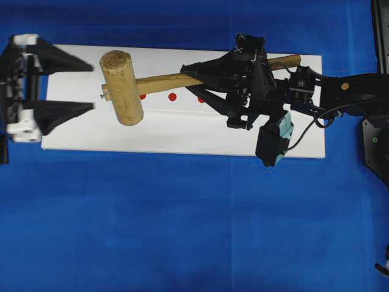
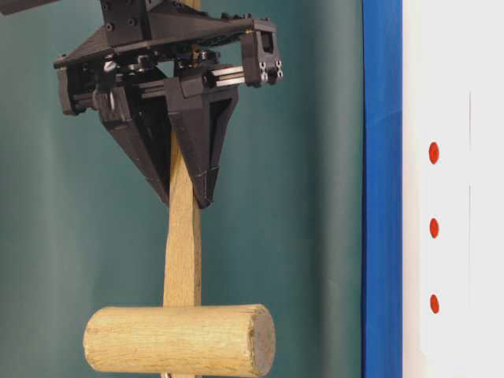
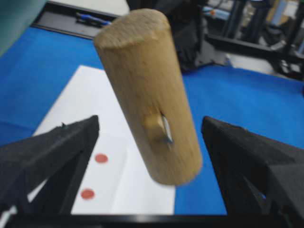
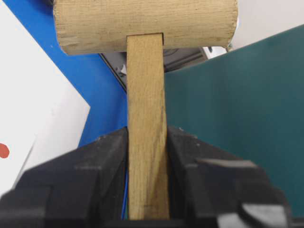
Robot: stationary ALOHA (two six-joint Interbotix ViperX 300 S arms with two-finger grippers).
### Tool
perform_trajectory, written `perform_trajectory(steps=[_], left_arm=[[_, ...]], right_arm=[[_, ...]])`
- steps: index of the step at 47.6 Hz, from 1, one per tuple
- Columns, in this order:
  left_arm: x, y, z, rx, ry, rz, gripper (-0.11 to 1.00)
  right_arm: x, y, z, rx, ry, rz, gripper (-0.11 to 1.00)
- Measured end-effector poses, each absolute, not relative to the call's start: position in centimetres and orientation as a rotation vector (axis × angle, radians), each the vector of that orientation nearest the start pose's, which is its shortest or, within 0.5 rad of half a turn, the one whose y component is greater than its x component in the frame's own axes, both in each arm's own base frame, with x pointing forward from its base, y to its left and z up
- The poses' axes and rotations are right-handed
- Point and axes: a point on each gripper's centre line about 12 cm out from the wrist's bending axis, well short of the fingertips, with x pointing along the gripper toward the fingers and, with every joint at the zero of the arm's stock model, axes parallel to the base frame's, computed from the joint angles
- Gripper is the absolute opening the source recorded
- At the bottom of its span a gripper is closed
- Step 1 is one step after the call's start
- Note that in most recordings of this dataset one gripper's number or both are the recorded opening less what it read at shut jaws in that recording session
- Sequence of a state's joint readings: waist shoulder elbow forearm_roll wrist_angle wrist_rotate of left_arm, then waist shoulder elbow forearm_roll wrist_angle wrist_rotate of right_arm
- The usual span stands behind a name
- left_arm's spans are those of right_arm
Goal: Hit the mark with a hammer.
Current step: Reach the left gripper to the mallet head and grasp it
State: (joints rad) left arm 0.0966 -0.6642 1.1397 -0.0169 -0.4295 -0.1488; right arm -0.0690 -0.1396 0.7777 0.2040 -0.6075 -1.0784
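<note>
Left gripper (image 1: 67,88) released, jaws wide, just left of hammer (image 1: 121,87) head, not touching. Hammer aloft over white board (image 1: 182,143), long axis left-right, head above leftmost red mark (image 1: 172,97) row end. Right gripper (image 1: 203,88) clenched on handle; left arm swings.

You have a worktop (image 1: 152,231) covered in plain blue cloth, running edge to edge in the overhead view. Lying flat on it, toward the far side, is a long white rectangular board (image 1: 170,131), its long edges square to the worktop. On the board you see a row of small red dots (image 1: 172,96) along its length; three show clearly in the table-level view, evenly spaced, beside thin seams in the white surface
</note>
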Motion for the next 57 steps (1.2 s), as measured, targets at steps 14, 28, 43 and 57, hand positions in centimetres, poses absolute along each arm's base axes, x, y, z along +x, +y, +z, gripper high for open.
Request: perform_trajectory(steps=[14, 28, 43, 57], left_arm=[[29.1, 3.0, 25.9, -0.198, 0.023, 0.112, 0.93], [31.3, 3.3, 25.2, -0.233, 0.079, 0.12, 0.91], [31.3, 3.2, 25.1, -0.278, 0.092, 0.122, 0.45], [31.3, 3.3, 25.0, -0.276, 0.095, 0.124, 0.45]], right_arm=[[37.4, -3.9, 24.8, -0.907, 0.13, -0.148, 0.09], [37.4, -3.9, 24.8, -0.91, 0.131, -0.146, 0.09], [37.4, -4.0, 24.7, -0.913, 0.142, -0.141, 0.09], [37.7, -3.9, 24.8, -0.897, 0.172, -0.118, 0.09]])
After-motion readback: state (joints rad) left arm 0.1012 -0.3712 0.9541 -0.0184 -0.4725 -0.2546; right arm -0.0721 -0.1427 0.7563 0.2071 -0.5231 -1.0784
